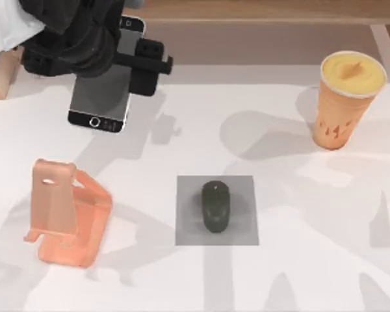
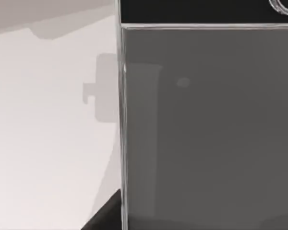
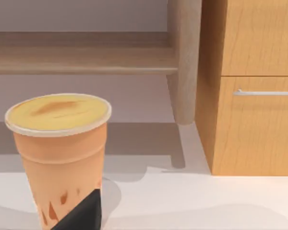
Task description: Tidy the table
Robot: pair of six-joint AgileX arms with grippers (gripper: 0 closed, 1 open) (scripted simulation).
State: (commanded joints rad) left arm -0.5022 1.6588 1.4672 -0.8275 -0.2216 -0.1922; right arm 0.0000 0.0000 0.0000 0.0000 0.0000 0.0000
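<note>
Top view: left end effector (image 1: pixel 127 62) grips a phone (image 1: pixel 104 91) above the table (image 1: pixel 299 260).

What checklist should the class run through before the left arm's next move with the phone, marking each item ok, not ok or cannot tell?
1. Left gripper has the smartphone held: ok; black fingers clamp its sides in the top view.
2. Phone lifted off the table: cannot tell for sure; its separate shadow suggests yes.
3. Orange phone stand upright and unoccupied: ok; it stands at the table's left front.
4. Path from phone to stand free of objects: ok; bare tabletop lies between them.
5. Computer mouse out of the way: ok; it sits on the grey mat at centre.
6. Drink cup upright: ok, at the table's right.
</note>
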